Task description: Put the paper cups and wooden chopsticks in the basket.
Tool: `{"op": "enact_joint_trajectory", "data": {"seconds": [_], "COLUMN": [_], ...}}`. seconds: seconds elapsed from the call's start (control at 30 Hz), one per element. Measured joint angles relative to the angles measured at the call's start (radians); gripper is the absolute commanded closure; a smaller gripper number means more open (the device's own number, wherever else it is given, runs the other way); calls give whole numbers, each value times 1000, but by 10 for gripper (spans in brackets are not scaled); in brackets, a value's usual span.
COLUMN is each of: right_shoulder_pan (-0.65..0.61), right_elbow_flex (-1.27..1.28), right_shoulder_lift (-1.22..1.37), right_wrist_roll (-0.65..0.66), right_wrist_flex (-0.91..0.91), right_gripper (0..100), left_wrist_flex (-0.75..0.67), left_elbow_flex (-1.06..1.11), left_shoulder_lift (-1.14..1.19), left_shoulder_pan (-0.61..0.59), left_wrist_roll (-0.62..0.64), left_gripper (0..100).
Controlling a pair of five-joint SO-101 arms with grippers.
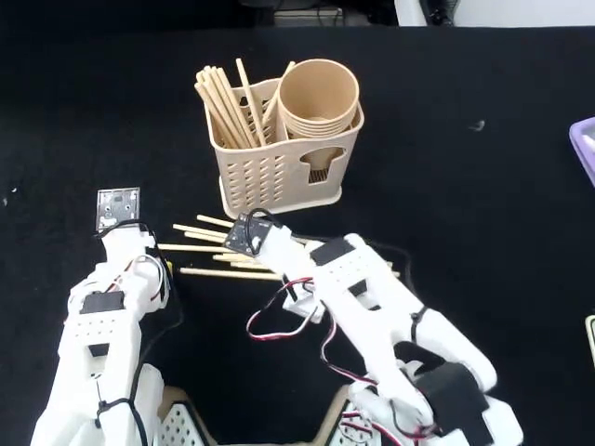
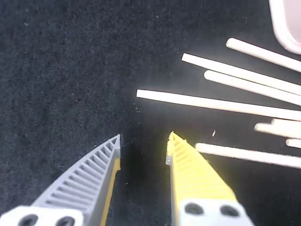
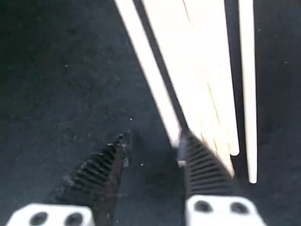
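The basket (image 1: pixel 279 177) stood upright near the middle of the black desk (image 1: pixel 483 232), on its far half. Its right compartment held the stacked paper cups (image 1: pixel 318 93), nested one inside another with the open mouth up. Its left compartment held a bundle of standing chopsticks (image 1: pixel 228 107), most of them leaning to the left.

The loose chopsticks (image 1: pixel 218 273) lay flat on the desk just near of the basket, running roughly left to right and partly covered by the right arm.

- Left tool (image 2: pixel 144 136): spread, with only bare desk between its fingers. It sat low over the desk at the left ends of the loose chopsticks (image 2: pixel 221 104) and held nothing – the closest chopstick end lay just beside the yellow finger.
- Right tool (image 3: pixel 154 137): spread, with dark desk showing in the gap. One finger sat over the ends of the loose chopsticks (image 3: pixel 207 70), which ran away from it in a tight group. Whether that finger touched them could not be told.

A purple object (image 1: pixel 584 139) sat at the right edge of the desk, well apart from the basket.
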Motion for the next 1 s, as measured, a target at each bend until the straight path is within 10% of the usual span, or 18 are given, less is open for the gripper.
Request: {"op": "enact_joint_trajectory", "data": {"seconds": [0.43, 1.0], "right_shoulder_pan": [-2, 103], "right_elbow_flex": [71, -23], "right_shoulder_lift": [-235, 69], "right_wrist_roll": [6, 6], "right_wrist_flex": [8, -97], "right_gripper": [725, 835], "left_wrist_flex": [0, 0], "left_elbow_flex": [0, 0], "left_shoulder_lift": [0, 0], "left_shoulder_pan": [0, 0], "left_wrist_roll": [0, 0], "left_gripper": [834, 834]}}
